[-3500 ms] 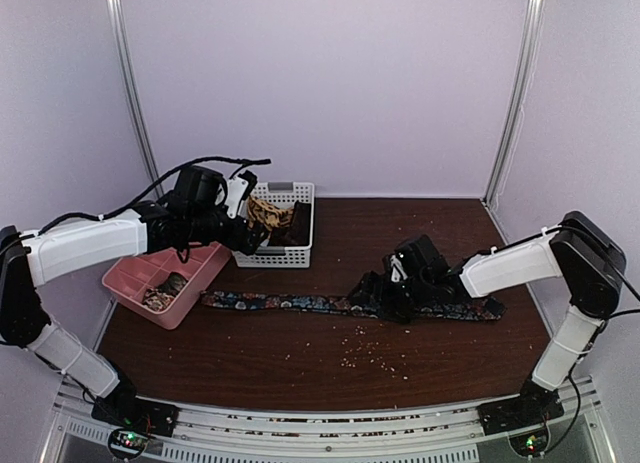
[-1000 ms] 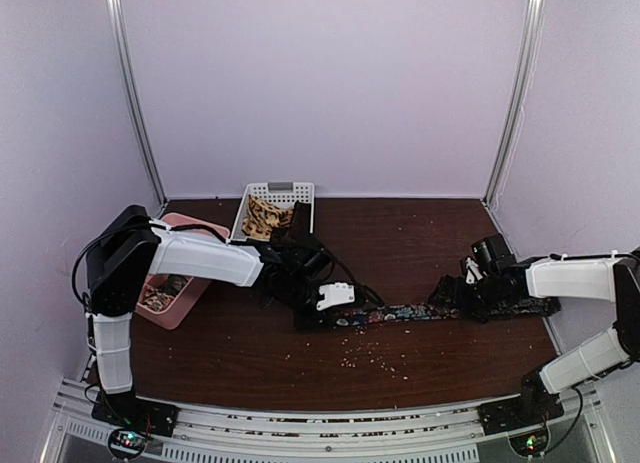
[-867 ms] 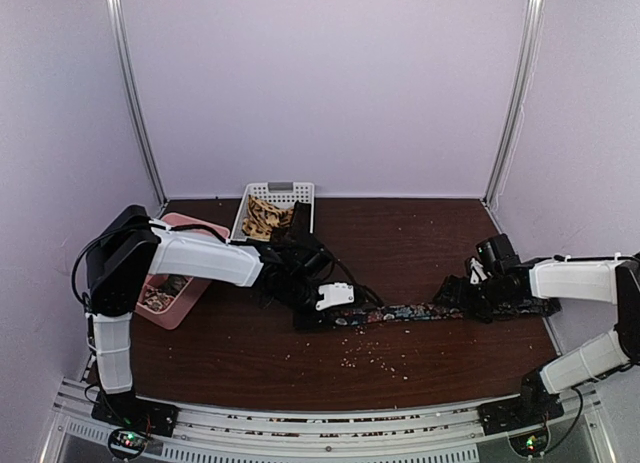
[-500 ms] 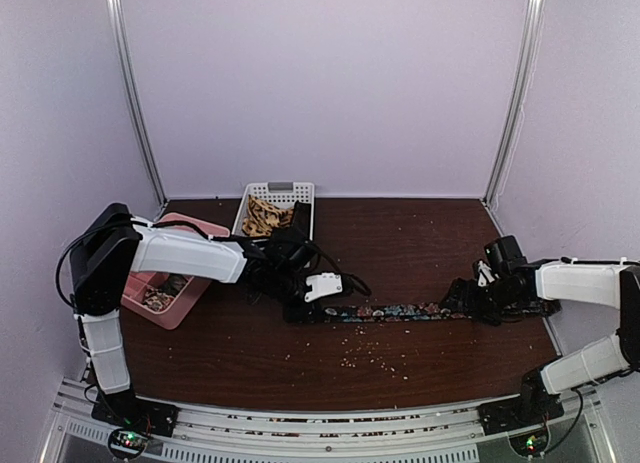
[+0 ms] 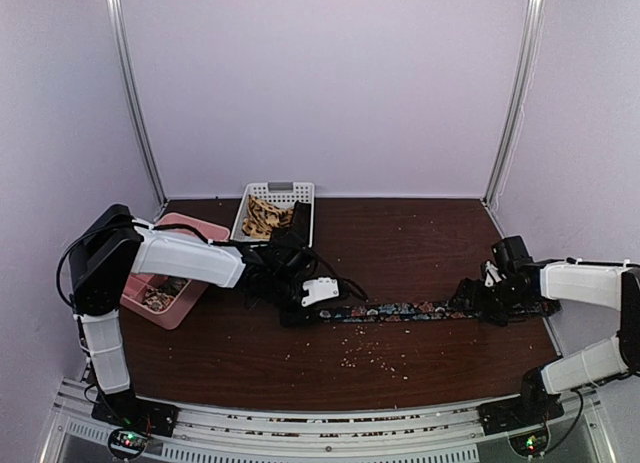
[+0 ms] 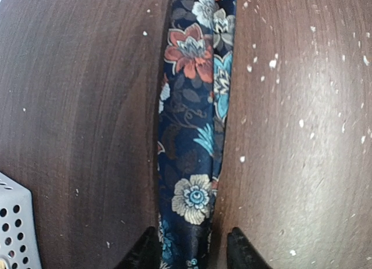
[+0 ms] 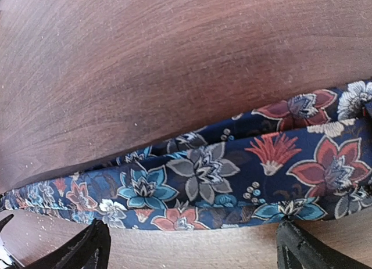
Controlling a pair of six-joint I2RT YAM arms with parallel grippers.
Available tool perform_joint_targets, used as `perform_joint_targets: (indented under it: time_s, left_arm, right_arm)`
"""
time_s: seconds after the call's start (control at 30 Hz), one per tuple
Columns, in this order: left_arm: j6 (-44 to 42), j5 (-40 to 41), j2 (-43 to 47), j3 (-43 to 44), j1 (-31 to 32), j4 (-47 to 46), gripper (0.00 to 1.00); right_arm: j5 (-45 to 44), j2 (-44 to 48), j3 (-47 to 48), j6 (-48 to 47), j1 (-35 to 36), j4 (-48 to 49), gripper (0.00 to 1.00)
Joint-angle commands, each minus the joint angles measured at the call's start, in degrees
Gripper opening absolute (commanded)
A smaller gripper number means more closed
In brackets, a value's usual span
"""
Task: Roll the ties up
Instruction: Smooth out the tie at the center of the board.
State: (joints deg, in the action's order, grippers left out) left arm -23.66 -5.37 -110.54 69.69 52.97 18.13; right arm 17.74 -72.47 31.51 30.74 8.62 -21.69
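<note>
The dark floral tie lies flat in a nearly straight strip across the middle of the table. My left gripper is low over its left end. In the left wrist view the tie runs up the frame, and the left gripper straddles it with jaws apart and a slim gap on the right side. My right gripper sits near the tie's right end. It is wide open, with the tie lying across in front of its fingertips. A tan patterned tie rests in the white basket.
The pink tray stands at the left, behind the left arm. A corner of the basket shows close to the left fingers. Pale crumbs are scattered on the dark wood in front of the tie.
The left gripper came down to the tie's left end and the strip straightened. Its jaws then parted from shut. The right gripper slid a little to the right along the tie, staying open.
</note>
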Motion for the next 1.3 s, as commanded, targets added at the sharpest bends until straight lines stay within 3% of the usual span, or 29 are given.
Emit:
perform_joint_targets:
  time_s: [0.0, 0.2, 0.43, 0.67, 0.77, 0.8, 0.93, 0.97, 1.27]
  left_arm:
    - [1.53, -3.04, 2.58, 1.81, -0.32, -1.09, 0.46]
    - [2.45, -3.06, 3.04, 2.24, -0.32, -1.99, 0.56]
    - [3.77, -1.64, 3.69, 1.95, -0.65, -2.64, 0.69]
    - [3.93, -0.07, 4.45, 1.09, -0.98, -2.93, 0.72]
    - [4.19, 0.22, 4.91, 0.65, -1.32, -3.44, 0.73]
    - [4.30, 0.30, 5.17, 0.50, -1.44, -3.60, 0.85]
    - [4.96, 1.41, 6.02, -0.66, -1.68, -5.95, 0.91]
    - [5.21, 1.40, 6.22, -1.14, -1.77, -6.75, 0.96]
    - [6.99, -4.67, 5.16, -1.13, -1.99, -7.95, 0.98]
  right_arm:
    - [3.06, 2.84, -0.57, -0.51, -0.30, -0.66, 1.00]
    - [6.86, 4.22, 1.52, 3.12, 3.81, 2.00, 1.00]
    - [5.61, -2.03, 3.91, 6.72, 9.47, 5.75, 1.00]
    - [2.88, -6.97, 4.35, 7.75, 10.06, 6.80, 1.00]
    - [1.61, -7.25, 3.43, 7.99, 8.96, 5.06, 1.00]
    - [0.79, -7.06, 3.01, 8.10, 8.32, 4.28, 1.00]
    - [-1.58, -5.34, 1.16, 8.99, 4.97, 1.13, 1.00]
    - [-2.16, -4.79, 1.02, 9.35, 4.50, 0.25, 1.00]
    - [-8.35, 2.36, -0.13, 7.23, -3.95, -9.15, 0.99]
